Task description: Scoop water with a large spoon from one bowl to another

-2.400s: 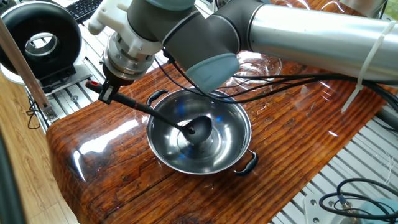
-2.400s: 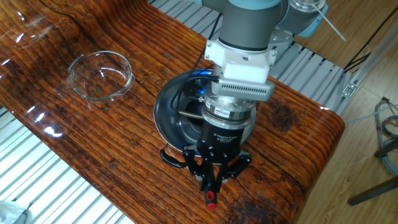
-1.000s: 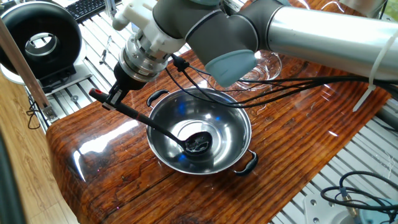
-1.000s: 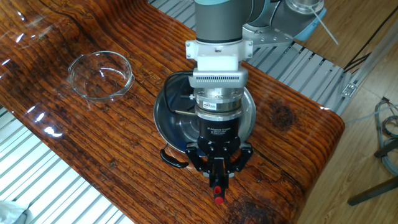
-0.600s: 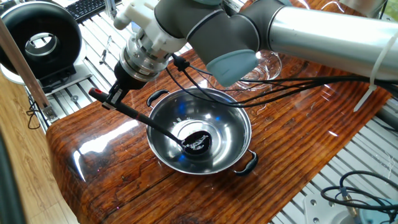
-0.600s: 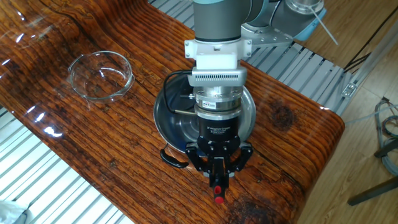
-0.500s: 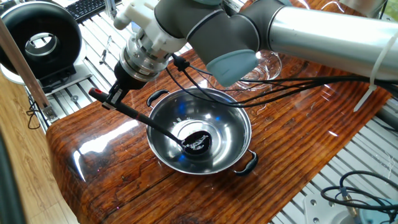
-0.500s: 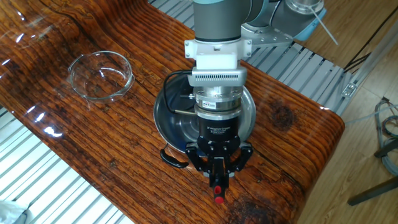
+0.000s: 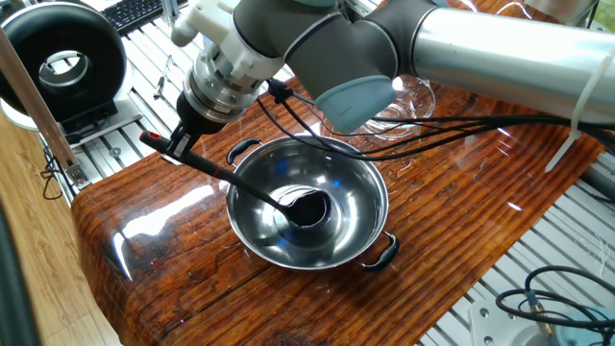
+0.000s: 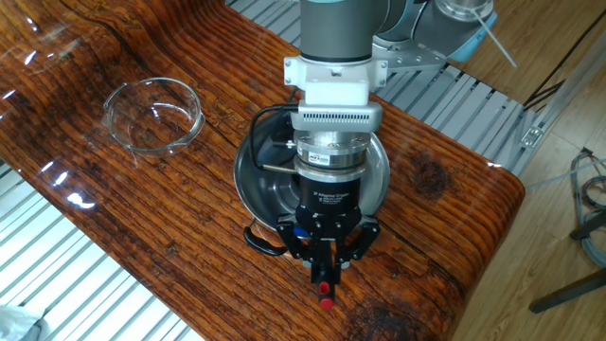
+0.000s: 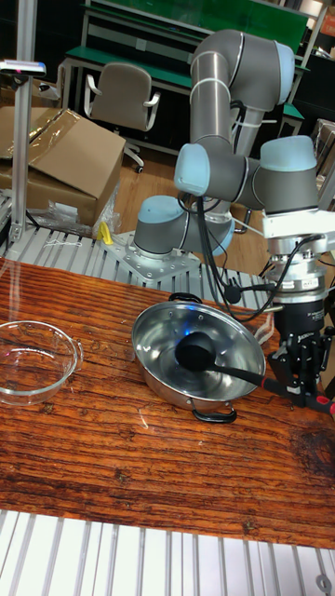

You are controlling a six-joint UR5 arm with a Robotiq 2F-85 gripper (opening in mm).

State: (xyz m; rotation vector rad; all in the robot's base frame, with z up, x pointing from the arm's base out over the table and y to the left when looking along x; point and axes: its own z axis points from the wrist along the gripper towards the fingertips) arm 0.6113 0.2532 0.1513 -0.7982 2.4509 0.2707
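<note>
Glass is seen at the far left of the tall fixed view: another [image 11: 35, 361], well apart from one bowl [image 11: 198, 358]. From the scoop of the large spoon [image 11: 197, 352], low in that bowl, the handle runs rightward to the gripper [image 11: 300, 380], whose fingers are clamped on its end.

The steel bowl [image 9: 307, 211] beside the gripper [image 11: 300, 377] is polished and mirror-like. The ladle [image 11: 197, 352] in it is matt black plastic. The table [image 10: 114, 237] is glossy varnished wood (grain clearly ridged). The far bowl [image 10: 153, 114] is clear glass.
</note>
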